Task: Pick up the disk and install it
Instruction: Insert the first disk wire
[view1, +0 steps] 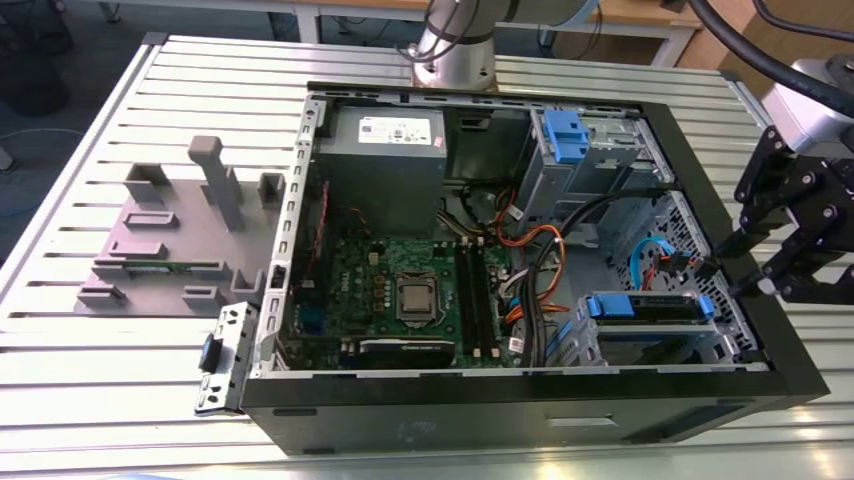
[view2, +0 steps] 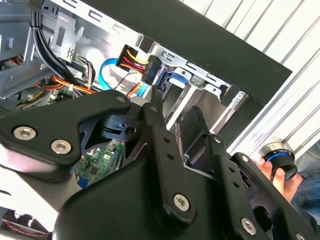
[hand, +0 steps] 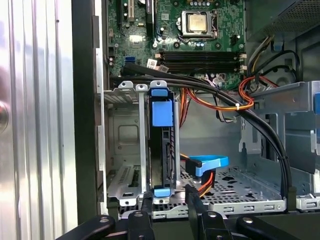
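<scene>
The disk (view1: 650, 308), with its blue bracket, sits in the drive cage at the near right corner of the open computer case (view1: 534, 400). In the first wrist view the disk (hand: 162, 145) stands edge-on between the cage's metal rails, with blue tabs at both ends. My gripper (view1: 763, 278) hangs at the exterior view's right, just outside the case's right wall and a little away from the disk. In both wrist views the gripper (hand: 170, 200) (view2: 175, 112) is open, with nothing between its black fingers (hand: 147, 202).
A grey plastic stand (view1: 174, 230) with upright posts rests on the slatted metal table (view1: 80, 330) at the exterior view's left. Inside the case are the motherboard (view1: 400, 290), orange and black cables (hand: 235, 100) and another blue-tabbed bay (view1: 566, 135). A person's hand (view2: 282, 175) holds a round knob.
</scene>
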